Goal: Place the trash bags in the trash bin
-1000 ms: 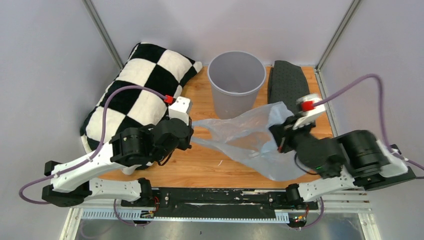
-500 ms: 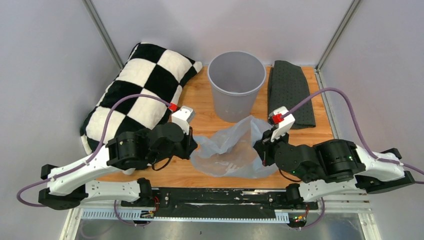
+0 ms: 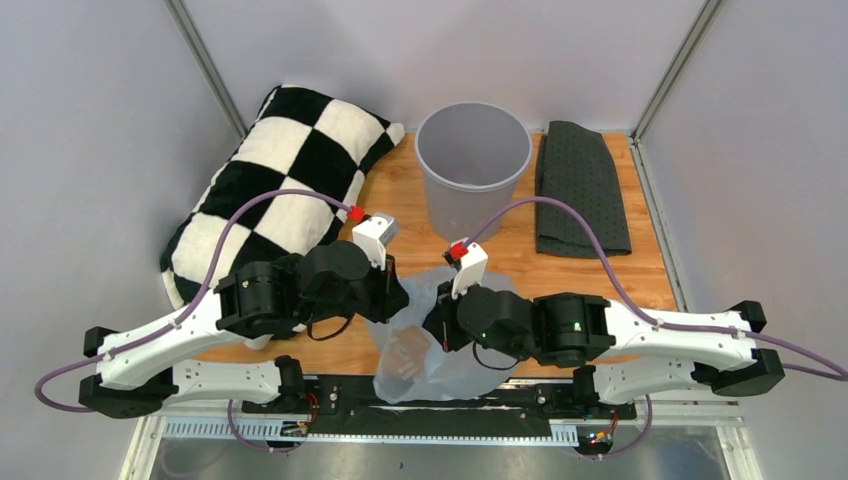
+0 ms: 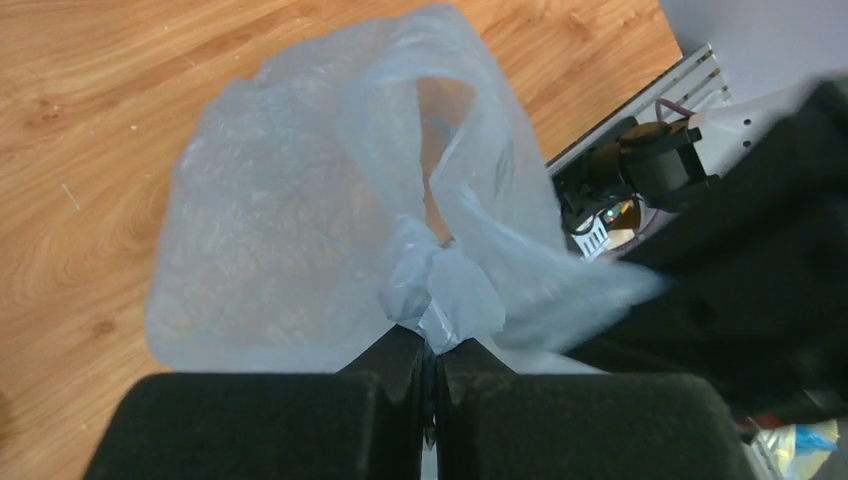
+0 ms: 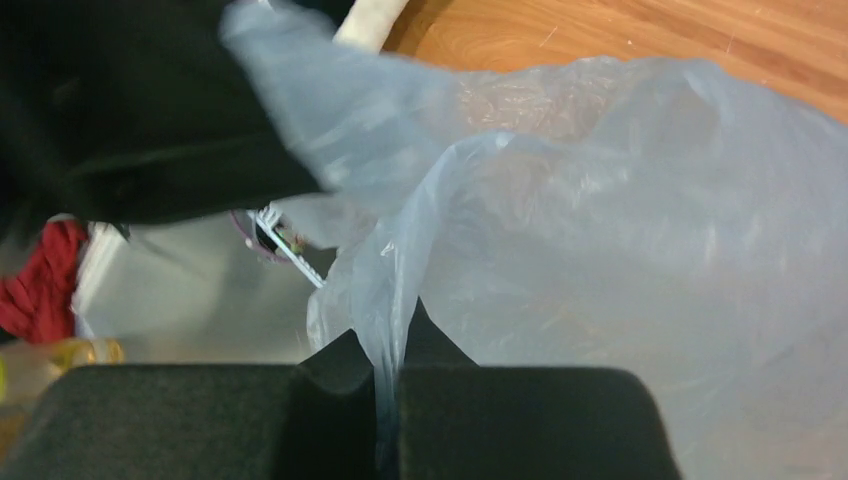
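Note:
A thin pale blue translucent trash bag (image 3: 425,345) hangs bunched between my two arms at the table's near edge, spilling over the front rail. My left gripper (image 4: 431,345) is shut on a bunched-up edge of the trash bag (image 4: 300,240). Close beside it on the right, my right gripper (image 5: 388,350) is shut on a gathered edge of the same trash bag (image 5: 620,230). From above, the left gripper (image 3: 395,300) and the right gripper (image 3: 437,325) stand only a hand's width apart. The round light grey trash bin (image 3: 472,170) stands upright and open at the back centre.
A black-and-white checkered pillow (image 3: 270,190) lies along the left side. A dark grey dotted cloth (image 3: 580,185) lies flat at the back right, next to the bin. Bare wooden table (image 3: 660,270) shows between bin and arms. Purple cables arc over both arms.
The right arm has swung left and toward the front, dragging the bag off the table's right half. The bag has gone from spread out to bunched between the two grippers. The left gripper shifted slightly right.

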Robot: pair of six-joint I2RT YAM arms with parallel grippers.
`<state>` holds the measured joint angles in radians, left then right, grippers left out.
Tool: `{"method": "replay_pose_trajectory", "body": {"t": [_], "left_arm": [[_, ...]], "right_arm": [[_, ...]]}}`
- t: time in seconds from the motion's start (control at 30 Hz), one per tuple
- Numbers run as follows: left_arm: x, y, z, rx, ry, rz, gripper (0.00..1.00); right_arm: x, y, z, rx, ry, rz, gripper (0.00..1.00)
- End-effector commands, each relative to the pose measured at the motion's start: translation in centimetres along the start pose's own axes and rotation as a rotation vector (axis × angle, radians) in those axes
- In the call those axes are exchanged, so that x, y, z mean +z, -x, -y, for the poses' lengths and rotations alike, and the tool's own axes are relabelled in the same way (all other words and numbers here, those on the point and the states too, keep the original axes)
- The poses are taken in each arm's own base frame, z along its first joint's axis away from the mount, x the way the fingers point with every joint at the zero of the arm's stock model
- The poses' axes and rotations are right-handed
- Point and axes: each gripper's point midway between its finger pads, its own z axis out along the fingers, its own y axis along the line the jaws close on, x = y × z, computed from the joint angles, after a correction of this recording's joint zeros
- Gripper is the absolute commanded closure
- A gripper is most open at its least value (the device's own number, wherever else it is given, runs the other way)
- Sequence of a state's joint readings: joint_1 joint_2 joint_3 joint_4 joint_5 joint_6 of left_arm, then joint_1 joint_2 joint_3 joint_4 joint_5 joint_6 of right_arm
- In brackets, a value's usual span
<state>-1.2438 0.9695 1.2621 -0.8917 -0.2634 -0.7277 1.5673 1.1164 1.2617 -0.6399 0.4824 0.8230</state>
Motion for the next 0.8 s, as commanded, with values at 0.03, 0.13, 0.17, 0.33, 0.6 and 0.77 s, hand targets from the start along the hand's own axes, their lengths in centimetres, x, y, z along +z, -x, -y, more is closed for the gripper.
{"method": "replay_pose_trajectory", "body": {"t": [0.03, 0.13, 0.17, 0.33, 0.6, 0.77], "left_arm": [[-1.0, 0.2, 0.1, -0.029, -0.036, 0.022, 1.0], [-1.4, -0.2, 0.1, -0.027, -0.056, 0.016, 0.99], [-1.5, -0.3, 0.2, -0.023, -0.065, 0.012, 0.97], [-1.5, -0.6, 1.1, 0.002, -0.107, -0.022, 0.89], [-1.6, 2.0, -2.3, -0.144, 0.073, 0.154, 1.0], [-2.4, 4.0, -5.3, -0.22, 0.189, 0.288, 1.0]], "right_arm": [[2.6, 2.7, 0.3, 0.242, 0.101, 0.078, 1.0], [4.0, 3.9, 1.4, 0.313, 0.103, 0.099, 1.0], [4.4, 4.3, 1.5, 0.33, 0.111, 0.099, 1.0], [5.5, 6.7, 2.3, 0.355, 0.093, 0.132, 1.0], [5.9, 4.2, 2.5, 0.368, 0.096, 0.039, 0.98], [4.3, 3.0, 3.3, 0.364, 0.102, 0.048, 0.71]]}}
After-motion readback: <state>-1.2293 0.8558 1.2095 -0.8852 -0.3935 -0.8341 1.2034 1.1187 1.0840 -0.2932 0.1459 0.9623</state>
